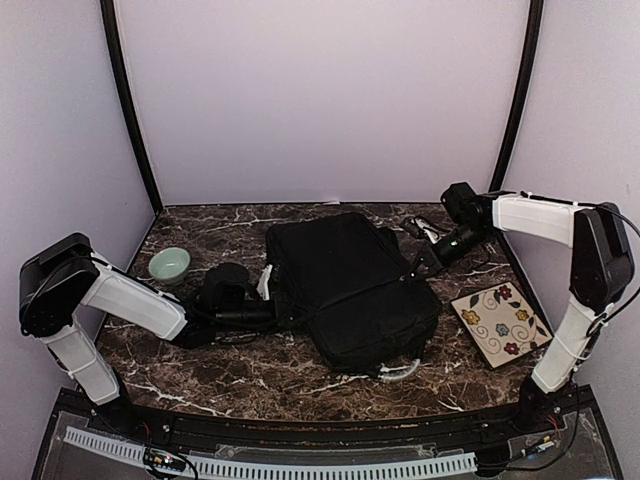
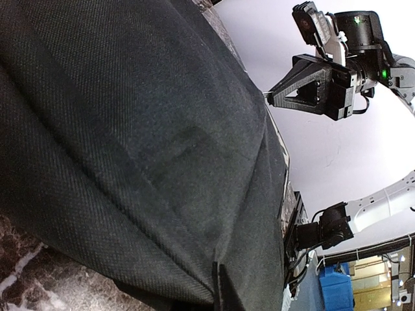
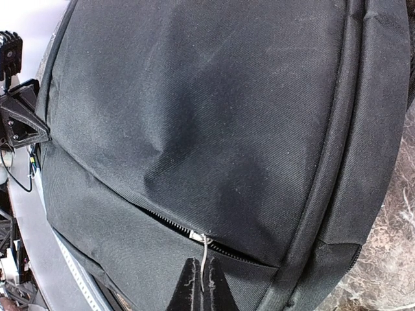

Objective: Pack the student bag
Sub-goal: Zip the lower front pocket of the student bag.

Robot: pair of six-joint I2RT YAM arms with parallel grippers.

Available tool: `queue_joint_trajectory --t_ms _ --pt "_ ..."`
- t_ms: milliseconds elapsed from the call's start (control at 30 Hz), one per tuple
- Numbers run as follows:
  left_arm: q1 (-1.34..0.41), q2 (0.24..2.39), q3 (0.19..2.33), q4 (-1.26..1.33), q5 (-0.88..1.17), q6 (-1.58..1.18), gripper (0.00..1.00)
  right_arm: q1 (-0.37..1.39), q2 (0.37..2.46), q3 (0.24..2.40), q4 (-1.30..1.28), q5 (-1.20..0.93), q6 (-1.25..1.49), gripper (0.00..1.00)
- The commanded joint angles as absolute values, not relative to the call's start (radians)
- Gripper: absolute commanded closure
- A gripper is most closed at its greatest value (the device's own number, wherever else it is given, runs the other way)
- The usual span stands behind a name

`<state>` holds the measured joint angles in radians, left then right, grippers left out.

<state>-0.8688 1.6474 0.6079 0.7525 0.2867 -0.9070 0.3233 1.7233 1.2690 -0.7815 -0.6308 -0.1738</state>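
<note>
student bag (image 1: 350,290): middle of your table (image 1: 250,375).
bowl (image 1: 169,265): left of it.
tile (image 1: 500,322): right of it, nearer you.
left gripper (image 1: 275,315): at its left edge.
zipper pull (image 3: 205,249): in your right gripper (image 3: 202,272).

student bag (image 3: 194,116): cropped in wrist views | left gripper (image 1: 268,312) tips: hidden at bag's 9 o'clock | dark clutter (image 1: 415,226), 1 o'clock: unidentifiable

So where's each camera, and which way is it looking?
Top camera: high behind the robot, looking down on the student bag; left arm and right arm show whole.
Left wrist: low at the bag's edge, looking across it at the right pincer; little of itself shows.
Right wrist: over the bag, facing the left pincer; its own pincer is shut on the zipper pull.
Shared: the bag, in all three.
</note>
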Motion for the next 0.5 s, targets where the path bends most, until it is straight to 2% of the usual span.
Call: queue_joint_trajectory --t_ms 0,467 --pt "-0.864 1.595 0.621 0.714 0.279 -0.873 1.0 0.298 1.725 1.27 -0.68 -0.55 -0.152 1.0" --pt "-0.842 1.609 0.645 0.663 0.289 -0.865 1.0 0.281 1.717 1.302 -0.708 -0.521 -0.133 1.0"
